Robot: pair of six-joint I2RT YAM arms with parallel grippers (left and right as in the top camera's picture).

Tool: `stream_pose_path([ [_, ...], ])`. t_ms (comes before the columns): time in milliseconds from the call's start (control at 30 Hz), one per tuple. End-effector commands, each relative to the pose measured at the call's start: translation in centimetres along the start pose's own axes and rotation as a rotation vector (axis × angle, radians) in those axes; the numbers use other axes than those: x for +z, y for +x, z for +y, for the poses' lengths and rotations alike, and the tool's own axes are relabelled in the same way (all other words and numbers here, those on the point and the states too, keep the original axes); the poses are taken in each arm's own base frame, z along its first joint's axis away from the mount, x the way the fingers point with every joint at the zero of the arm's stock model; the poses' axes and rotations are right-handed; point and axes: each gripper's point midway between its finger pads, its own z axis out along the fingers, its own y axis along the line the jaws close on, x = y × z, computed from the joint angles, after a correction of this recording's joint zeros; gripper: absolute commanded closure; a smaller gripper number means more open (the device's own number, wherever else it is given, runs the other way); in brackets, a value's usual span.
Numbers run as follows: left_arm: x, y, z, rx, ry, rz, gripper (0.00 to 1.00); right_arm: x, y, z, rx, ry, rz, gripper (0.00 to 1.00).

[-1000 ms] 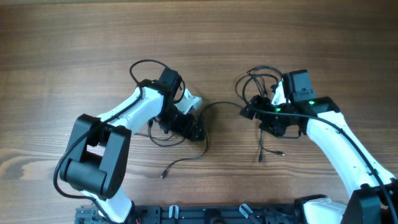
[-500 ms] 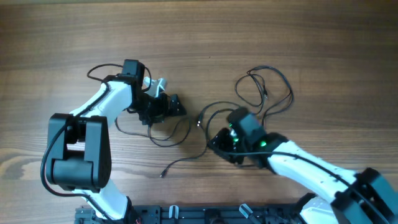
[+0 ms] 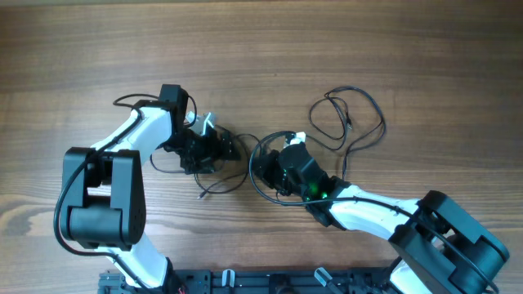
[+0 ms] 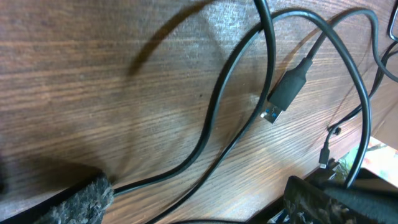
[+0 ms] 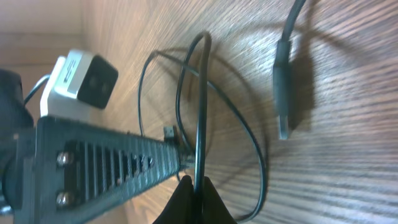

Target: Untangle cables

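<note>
At wooden worktop [image 3: 409,49] centre, thin black flexible cables [image 4: 287,87] handle light and limp. Right claw [image 5: 194,186] pinches one strand; left claw [image 4: 205,196], at 9 o'clock, stands wide. Grip beside plugs.

Looped cables [image 3: 270,137] fill the gap between left gripper [image 3: 222,148] and right gripper [image 3: 264,168]; far table [image 3: 327,41] offers passage.

A brown wood-grain table [image 3: 82,49] fills every view, evenly lit with soft shadows.
</note>
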Motion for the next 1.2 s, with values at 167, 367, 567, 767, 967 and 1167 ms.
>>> stream_pose_path([
  [167, 0.4, 2.6, -1.2, 0.213, 0.119, 0.096, 0.01, 1.4, -0.6, -2.0, -0.027, 0.052, -0.039, 0.85],
  [367, 1.2, 3.2, -1.8, 0.26, 0.096, 0.121, 0.02, 1.2, -1.1, -0.6, -0.199, 0.008, -0.014, 0.01],
  [567, 2.7, 3.5, 0.2, 0.386, -0.183, 0.155, 0.0, -2.6, -5.5, 1.0, -0.247, -0.052, 0.009, 0.0],
  [767, -2.2, 2.3, -4.2, 0.53, -0.246, -0.01, 0.0, -5.5, -8.7, 0.3, -0.315, 0.005, -0.07, 0.01],
  [967, -4.5, -2.2, -5.6, 0.678, -0.44, -0.258, 0.0, -5.6, -9.1, -0.7, -0.312, 0.055, -0.088, 0.0],
  [1167, -1.8, -1.6, -4.9, 0.659, -0.459, -0.174, 0.0, -6.2, -9.4, -4.5, -0.31, 0.215, -0.088, 0.0],
])
